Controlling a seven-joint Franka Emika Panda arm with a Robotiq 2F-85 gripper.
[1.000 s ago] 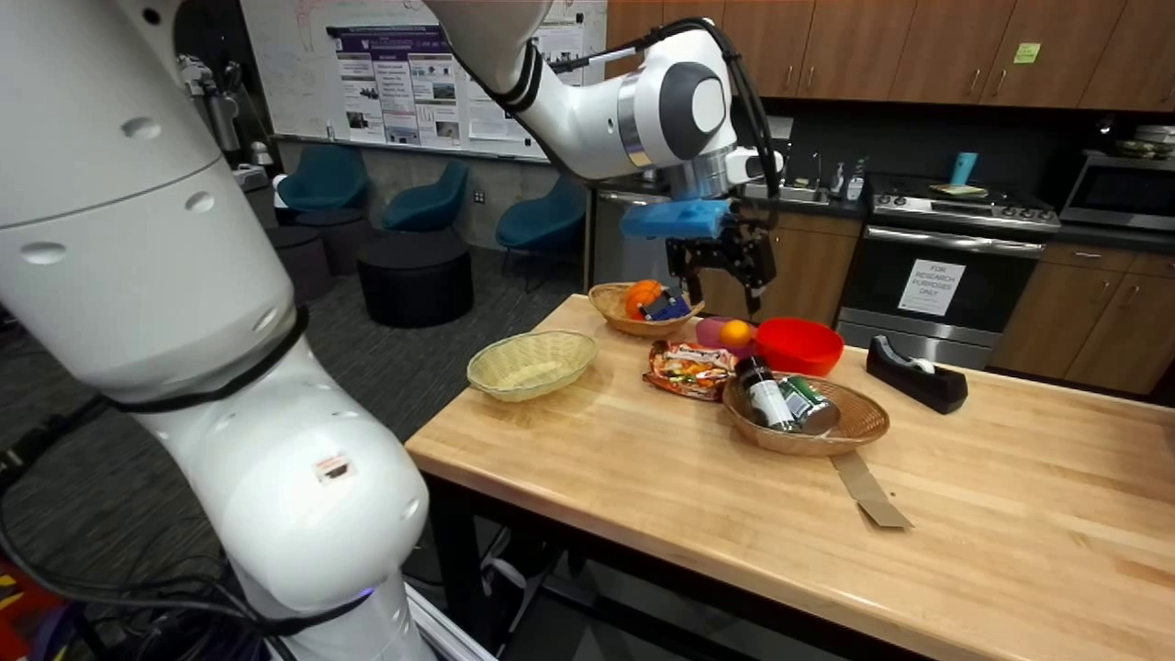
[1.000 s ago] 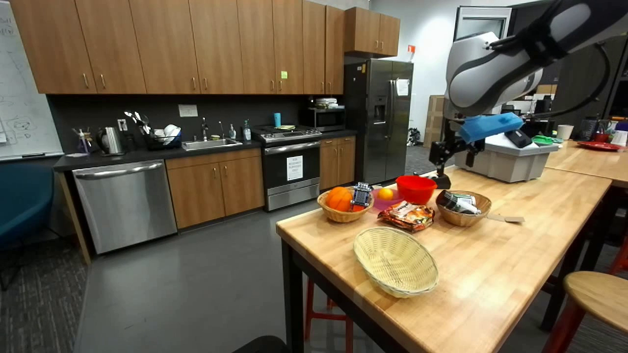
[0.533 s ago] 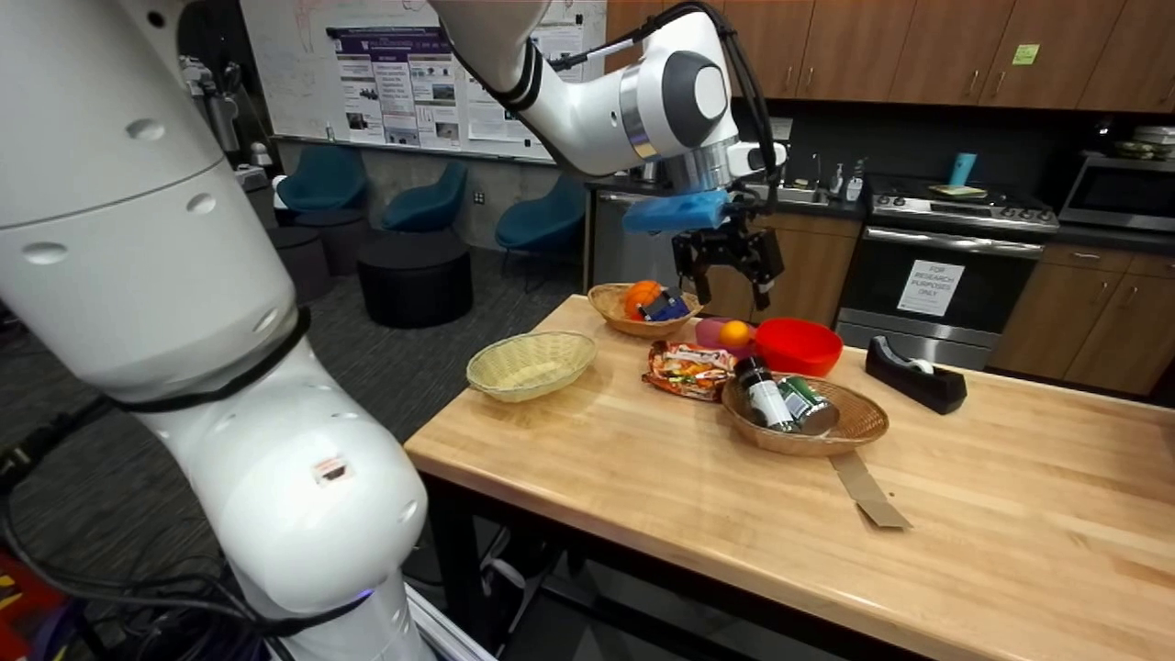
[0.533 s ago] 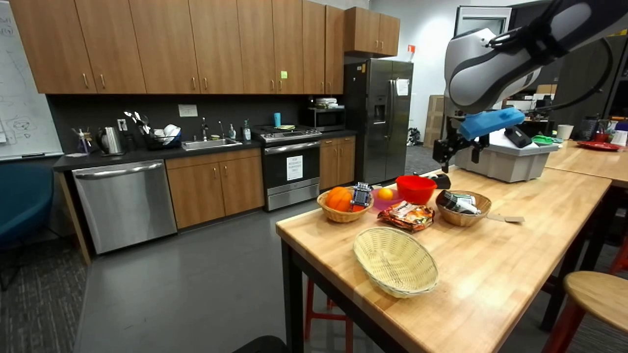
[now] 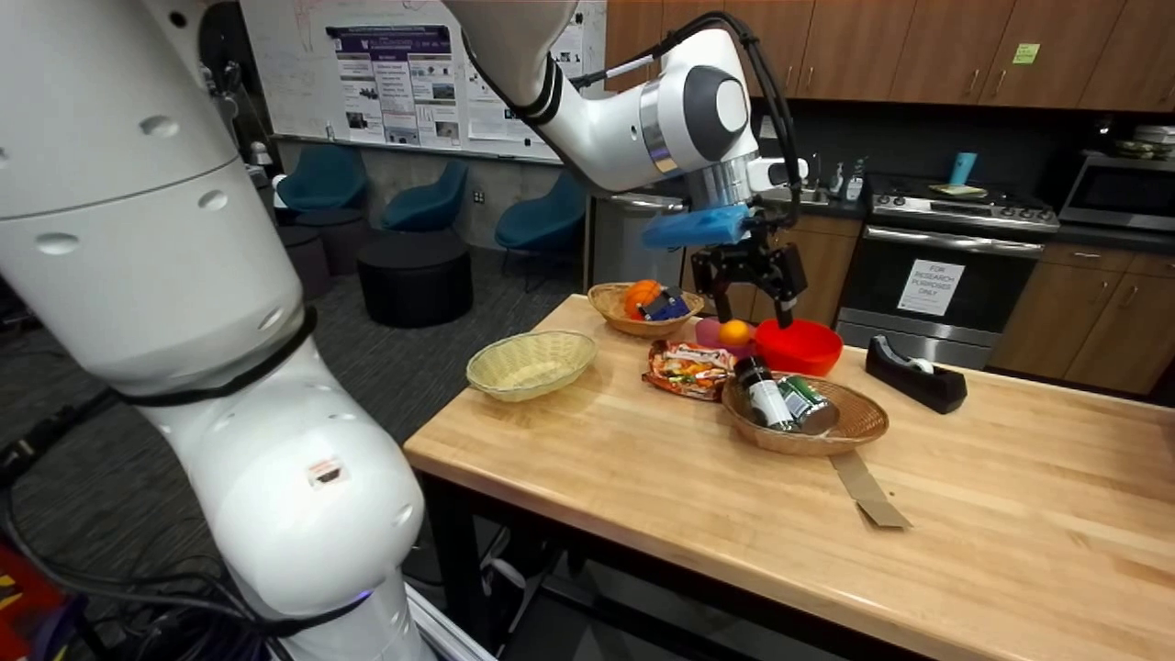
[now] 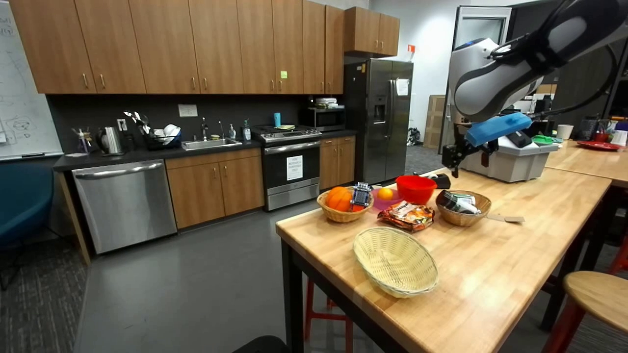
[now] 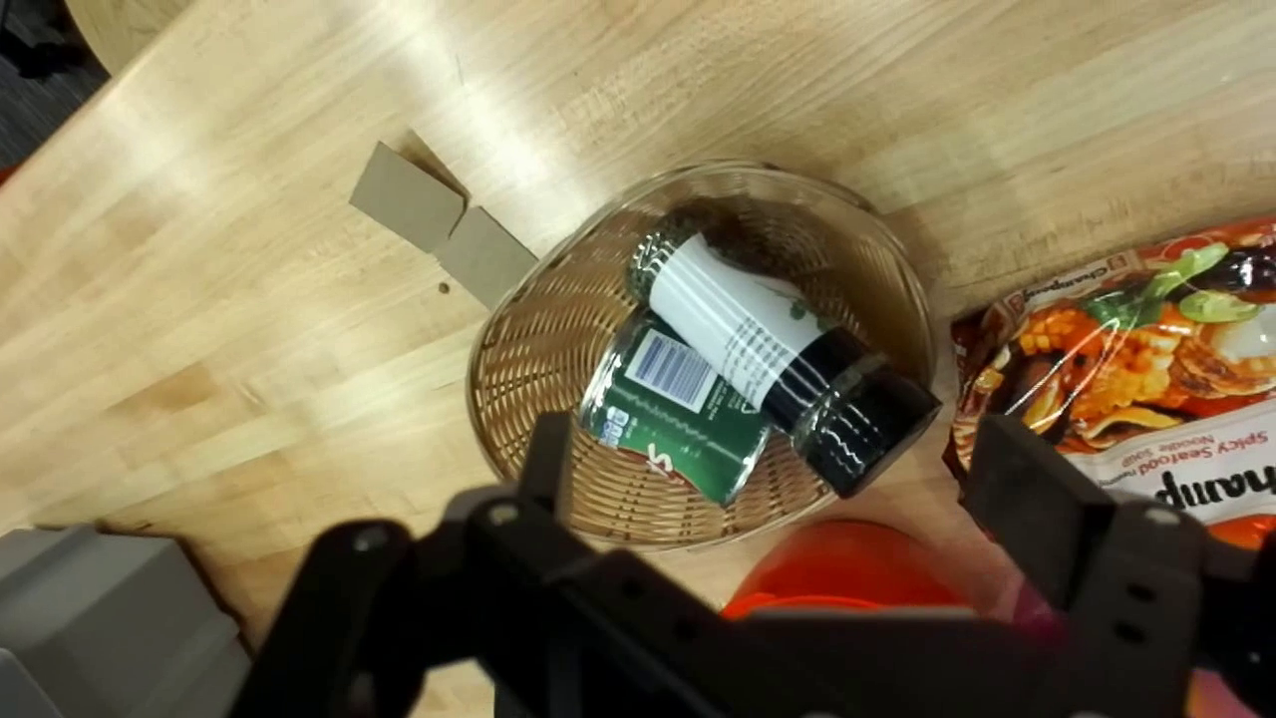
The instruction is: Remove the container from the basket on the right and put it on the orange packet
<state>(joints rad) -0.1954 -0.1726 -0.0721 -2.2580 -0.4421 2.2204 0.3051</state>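
Observation:
A brown woven basket (image 5: 861, 424) holds a bottle (image 5: 769, 400) with a black cap and white label, and a green can (image 5: 802, 397). Which of the two is the container I cannot tell; no plain whitish-grey cup shows. In the wrist view the bottle (image 7: 738, 319) leans partly over the can (image 7: 668, 414), its cap over the basket's rim (image 7: 503, 329). The orange noodle packet (image 5: 690, 369) lies flat beside the basket; it also shows in the wrist view (image 7: 1136, 369). My gripper (image 5: 755, 317) is open and empty, in the air above table level near the basket and red bowl.
A red bowl (image 5: 799, 347) stands against the basket's far side, next to a pink bowl with an orange fruit (image 5: 734, 332). A black tape dispenser (image 5: 918, 376), a pale basket (image 5: 532, 363), another brown basket (image 6: 343, 215), a cardboard strip (image 5: 867, 491) and a grey bin (image 6: 512, 164) are also on the table.
My gripper has moved to the right in both exterior views, rising slightly, then lowering. It stays open. The basket, bottle, can and packet have not moved.

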